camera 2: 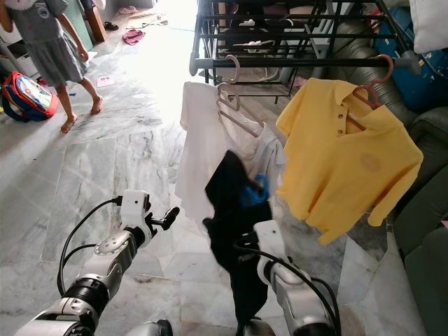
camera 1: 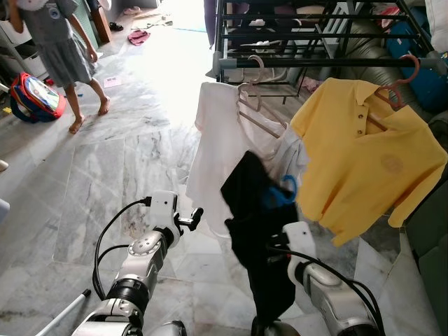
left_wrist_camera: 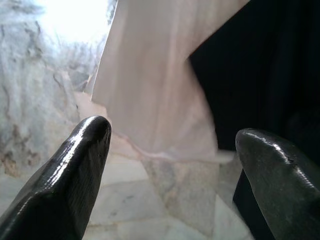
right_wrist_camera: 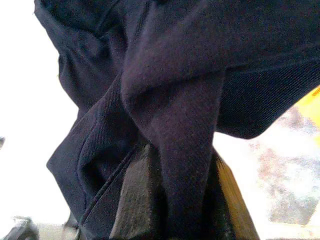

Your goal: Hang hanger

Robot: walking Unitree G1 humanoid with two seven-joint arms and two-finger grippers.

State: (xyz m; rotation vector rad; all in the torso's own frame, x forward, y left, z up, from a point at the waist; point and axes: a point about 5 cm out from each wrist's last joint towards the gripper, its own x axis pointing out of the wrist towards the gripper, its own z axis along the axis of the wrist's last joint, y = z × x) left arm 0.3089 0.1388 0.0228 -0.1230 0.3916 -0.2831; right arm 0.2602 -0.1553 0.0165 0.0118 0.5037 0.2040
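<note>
The right gripper (camera 1: 280,210) is rising at about 6 o'clock of the scene, its jaws closing on a dark garment (camera 1: 255,238) that is draping down over the arm; the right wrist view is showing the navy cloth (right_wrist_camera: 170,125) folding over and between the fingers (right_wrist_camera: 137,200). A blue hanger (camera 1: 283,190) is sitting at the top of that garment, its hook poking out at the garment's 2 o'clock edge, below the rack bar and not touching it. The left gripper (camera 1: 190,220) is hovering at about 7 o'clock, just beside the hem of a white shirt (camera 1: 217,150), its jaws standing wide with nothing between them; in the left wrist view the two fingertips (left_wrist_camera: 85,150) are framing the white hem and the dark cloth. The black drying rack (camera 1: 315,42) is spanning 12 to 2 o'clock, and the white shirt is hanging from its front bar on a pale pink hanger (camera 1: 253,98). A yellow polo shirt (camera 1: 364,154) is hanging at 2 o'clock on a reddish hanger (camera 1: 402,80), tilting down toward the right. A person (camera 1: 59,49) is standing barefoot on the marble floor (camera 1: 105,175) at 10 o'clock, with a red and blue backpack (camera 1: 31,96) lying just beside them.
</note>
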